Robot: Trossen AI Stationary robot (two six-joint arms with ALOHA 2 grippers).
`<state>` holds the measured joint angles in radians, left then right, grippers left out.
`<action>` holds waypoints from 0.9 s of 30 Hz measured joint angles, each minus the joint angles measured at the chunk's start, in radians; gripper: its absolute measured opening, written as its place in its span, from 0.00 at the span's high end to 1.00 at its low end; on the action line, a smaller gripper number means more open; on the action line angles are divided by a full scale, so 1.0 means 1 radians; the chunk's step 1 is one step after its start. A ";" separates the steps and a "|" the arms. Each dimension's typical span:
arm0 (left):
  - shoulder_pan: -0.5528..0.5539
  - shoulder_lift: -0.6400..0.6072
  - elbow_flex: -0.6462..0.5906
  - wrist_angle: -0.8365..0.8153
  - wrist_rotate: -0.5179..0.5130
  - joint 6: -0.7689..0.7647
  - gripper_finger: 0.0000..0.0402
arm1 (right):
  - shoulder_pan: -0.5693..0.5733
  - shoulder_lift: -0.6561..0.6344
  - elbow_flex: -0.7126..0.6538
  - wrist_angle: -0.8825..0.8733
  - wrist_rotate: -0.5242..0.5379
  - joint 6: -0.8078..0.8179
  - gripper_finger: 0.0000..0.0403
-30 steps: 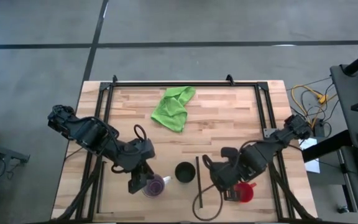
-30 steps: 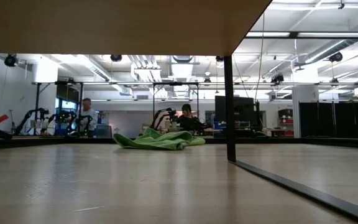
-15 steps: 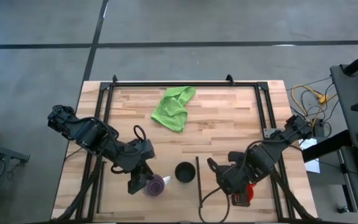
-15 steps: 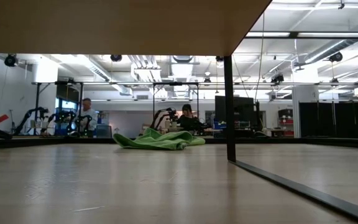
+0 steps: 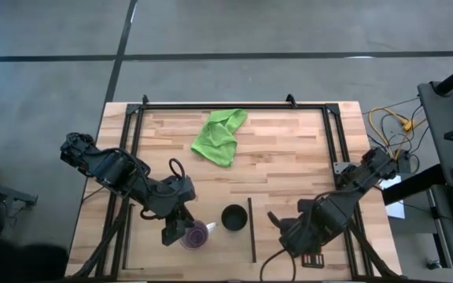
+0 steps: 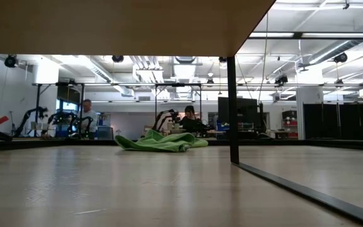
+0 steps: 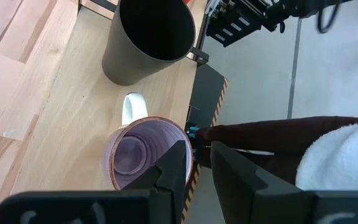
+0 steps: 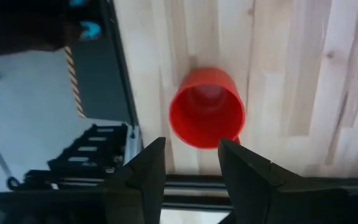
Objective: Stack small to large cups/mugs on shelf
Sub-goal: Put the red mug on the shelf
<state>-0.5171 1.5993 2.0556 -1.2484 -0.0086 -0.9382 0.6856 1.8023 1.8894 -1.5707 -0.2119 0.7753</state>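
The translucent purple cup [image 5: 197, 234] stands upright near the shelf's [image 5: 289, 157] near edge, its whitish handle [image 7: 131, 107] toward the black cup [image 5: 233, 218]. My left gripper [image 7: 199, 163] is open at the purple cup's rim. The red mug [image 8: 207, 115] stands upright on the wood, mouth up. It shows clearly only in the right wrist view; my right arm covers it in the high view. My right gripper [image 8: 192, 163] is open, its fingers short of the mug. My left gripper comes from above with one finger [image 7: 176, 165] over the inside of the purple cup's rim [image 7: 185, 134] and the other outside it. A gap shows between the fingers. Whether either finger touches the wall, I cannot tell. The cup stands on the wood.
A green cloth [image 5: 220, 135] lies at the far middle of the shelf. A thin black bar [image 5: 251, 229] stands between the black cup and my right arm. Black frame rails [image 5: 234, 105] edge the wood. A person's dark red sleeve [image 7: 272, 134] shows beyond the near edge.
My right gripper has opened and moved over the red mug, rightward and toward the table's near edge. The mug stays on the wood, now covered by the arm in the high view. My left gripper and the purple cup have kept still.
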 joint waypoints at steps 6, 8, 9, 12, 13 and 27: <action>0.000 0.003 -0.001 0.002 0.000 0.000 0.85 | 0.045 0.000 -0.081 0.002 -0.006 0.117 0.65; 0.000 0.003 -0.001 0.002 0.000 0.000 0.85 | 0.067 0.000 -0.106 0.011 -0.008 0.153 0.65; -0.001 0.003 -0.001 0.002 0.000 0.000 0.85 | 0.077 0.000 -0.118 0.015 -0.009 0.165 0.65; -0.004 0.003 -0.001 0.002 0.002 0.000 0.85 | 0.100 0.000 -0.137 0.023 -0.008 0.169 0.65; -0.006 0.003 -0.001 0.003 0.003 0.000 0.85 | 0.102 0.000 -0.140 0.025 -0.008 0.159 0.65; -0.023 0.009 -0.001 0.003 0.006 0.006 0.85 | 0.106 0.000 -0.100 0.095 -0.005 0.141 0.65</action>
<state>-0.5405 1.6081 2.0548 -1.2457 -0.0027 -0.9318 0.7918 1.8027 1.7893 -1.4761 -0.2173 0.9168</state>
